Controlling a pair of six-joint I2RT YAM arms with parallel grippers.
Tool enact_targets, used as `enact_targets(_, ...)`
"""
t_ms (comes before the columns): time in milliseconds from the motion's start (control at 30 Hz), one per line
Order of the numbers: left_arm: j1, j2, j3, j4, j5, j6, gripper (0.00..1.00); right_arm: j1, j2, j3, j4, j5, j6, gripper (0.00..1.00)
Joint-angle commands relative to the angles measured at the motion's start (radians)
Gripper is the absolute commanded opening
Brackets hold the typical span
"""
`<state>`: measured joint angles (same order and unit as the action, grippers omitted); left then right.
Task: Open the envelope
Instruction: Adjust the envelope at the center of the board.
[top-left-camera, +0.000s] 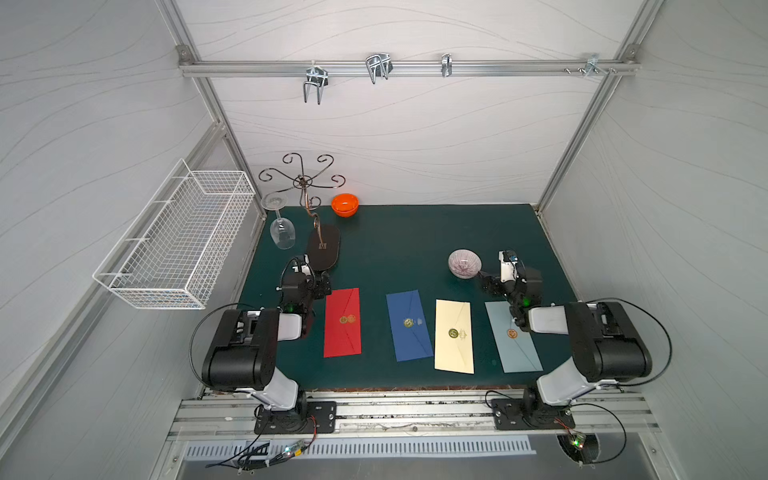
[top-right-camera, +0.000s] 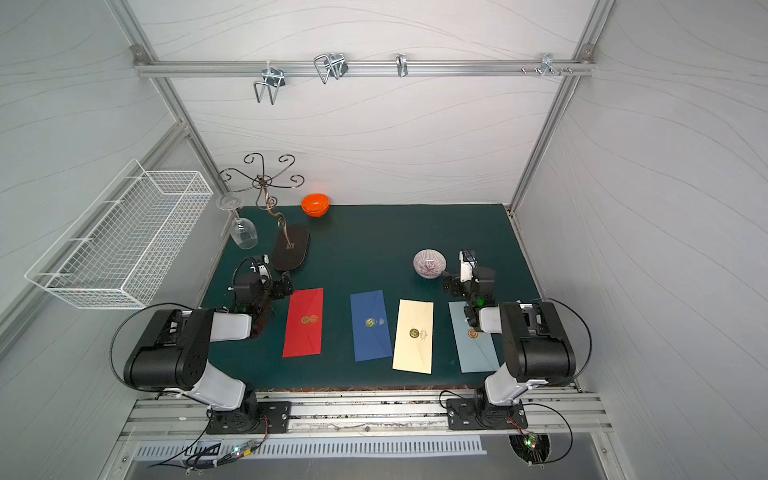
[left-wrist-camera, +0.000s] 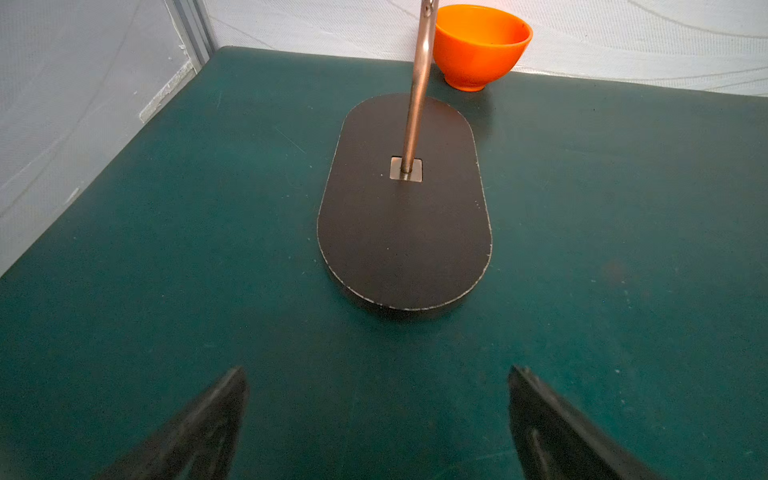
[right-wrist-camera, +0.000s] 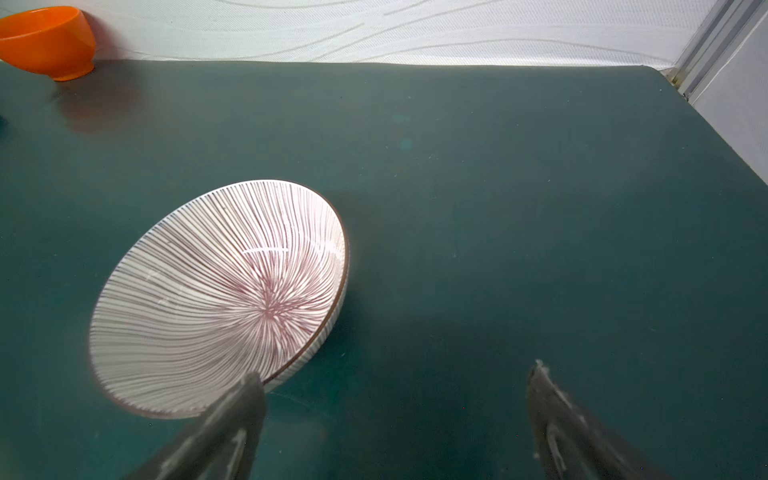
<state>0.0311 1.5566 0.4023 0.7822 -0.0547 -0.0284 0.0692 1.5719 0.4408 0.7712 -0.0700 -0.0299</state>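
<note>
The green tabletop (top-left-camera: 395, 249) carries four envelopes in a row along its near half, well apart from the clutter at the back: a red envelope (top-left-camera: 342, 328), a blue envelope (top-left-camera: 409, 332), a cream envelope (top-left-camera: 454, 345) and a pale blue envelope (top-left-camera: 515, 349). All lie flat, flap side up and closed. Which one is meant the task does not say.

Nothing is in hand yet, so the step looks like the first approach. To do it well, I would choose an envelope near one arm (red for the left, pale blue for the right). One tool should pin the body flat while the other comes in low at the flap's point. Thin paper on a mat gives little edge to catch, so a shallow, sliding entry under the flap should serve better than a plunge from above. Lift beside the round seal (top-left-camera: 453, 333), not through it.

The left tool (left-wrist-camera: 377, 370) has its jaws spread wide and holds nothing. It hangs over bare mat just short of the dark oval stand base (left-wrist-camera: 405, 208). The right tool (right-wrist-camera: 395, 369) is likewise spread wide and empty. One finger sits against the rim of the striped bowl (right-wrist-camera: 216, 291) in the wrist view, though whether it touches I cannot tell.
</note>
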Motion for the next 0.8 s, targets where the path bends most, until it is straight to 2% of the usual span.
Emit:
enact_targets(0,0.002,0.002,0.019,0.061,0.009,0.002,1.0,-0.006,0.01,0.015,0.02,-0.014,0.008,0.99)
enact_targets(667,0.003,0.003,0.018,0.065,0.012,0.002,1.0,-0.024,0.016,0.016,0.022,-0.049,0.022,0.99)
enact_targets(767,0.008,-0.003,0.003,0.081,0.078,0.021,1.0,-0.026,0.014,0.012,0.031,-0.057,0.022,0.99)
